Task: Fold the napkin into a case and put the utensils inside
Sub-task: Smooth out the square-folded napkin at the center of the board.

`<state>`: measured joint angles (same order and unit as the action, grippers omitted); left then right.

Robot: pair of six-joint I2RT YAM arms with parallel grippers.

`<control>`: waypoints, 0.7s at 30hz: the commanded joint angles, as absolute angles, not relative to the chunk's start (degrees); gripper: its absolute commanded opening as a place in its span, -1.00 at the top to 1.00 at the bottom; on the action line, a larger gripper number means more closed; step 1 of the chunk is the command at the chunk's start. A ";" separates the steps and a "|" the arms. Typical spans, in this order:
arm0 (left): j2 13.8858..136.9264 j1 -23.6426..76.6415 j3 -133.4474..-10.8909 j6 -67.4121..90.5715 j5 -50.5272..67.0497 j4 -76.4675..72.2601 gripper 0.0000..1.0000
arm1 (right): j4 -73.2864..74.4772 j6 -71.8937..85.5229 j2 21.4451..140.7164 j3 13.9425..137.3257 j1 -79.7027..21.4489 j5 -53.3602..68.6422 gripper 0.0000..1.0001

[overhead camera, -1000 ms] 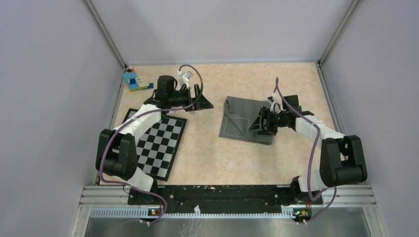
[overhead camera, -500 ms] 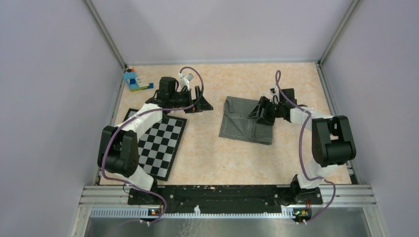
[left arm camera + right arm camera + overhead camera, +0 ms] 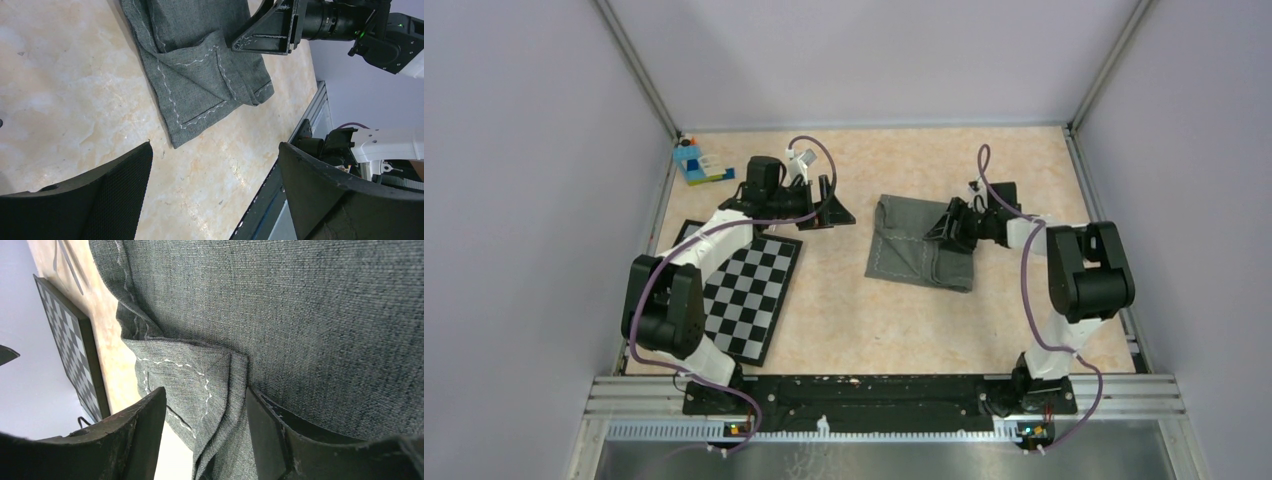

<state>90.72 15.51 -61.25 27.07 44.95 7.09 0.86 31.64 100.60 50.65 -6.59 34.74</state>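
The dark grey napkin (image 3: 914,252) lies partly folded at the table's middle right, with a folded flap and white stitching on its near side; it also shows in the left wrist view (image 3: 200,75). My right gripper (image 3: 951,224) is low over the napkin's far right part. In its wrist view the right gripper (image 3: 205,405) is open, its jaws either side of a raised fold of the napkin (image 3: 300,315). My left gripper (image 3: 834,206) is open and empty above bare table left of the napkin, also in its own view (image 3: 214,165). The fork and knife show in part at the top left of the right wrist view.
A black-and-white checkered mat (image 3: 749,290) lies at the left under my left arm, and shows in the right wrist view (image 3: 65,330). A blue toy-brick block (image 3: 696,163) sits in the far left corner. Walls enclose the table; a metal rail (image 3: 874,392) runs along the front.
My right gripper moved from the napkin's near right part toward its far right part, and the right arm's elbow swung inward. The left arm hardly moved.
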 commanded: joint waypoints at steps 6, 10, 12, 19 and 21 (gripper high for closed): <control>90.53 15.60 -61.70 25.76 44.11 6.52 -0.97 | -6.26 36.07 99.51 52.42 -13.00 40.17 -0.08; 90.25 15.64 -61.66 25.51 42.99 6.95 -0.97 | -8.43 40.06 97.54 53.55 -19.84 38.43 -0.07; 89.88 15.56 -61.70 25.09 42.06 7.12 -0.97 | -11.30 43.42 98.73 54.58 -24.45 39.67 -0.07; 90.16 15.92 -62.66 23.55 38.15 9.95 -0.97 | 2.79 35.97 93.05 54.75 -25.33 31.40 -0.24; 90.42 16.42 -62.52 24.74 38.76 9.35 -0.97 | 11.91 31.72 92.46 55.50 -23.66 27.41 -0.19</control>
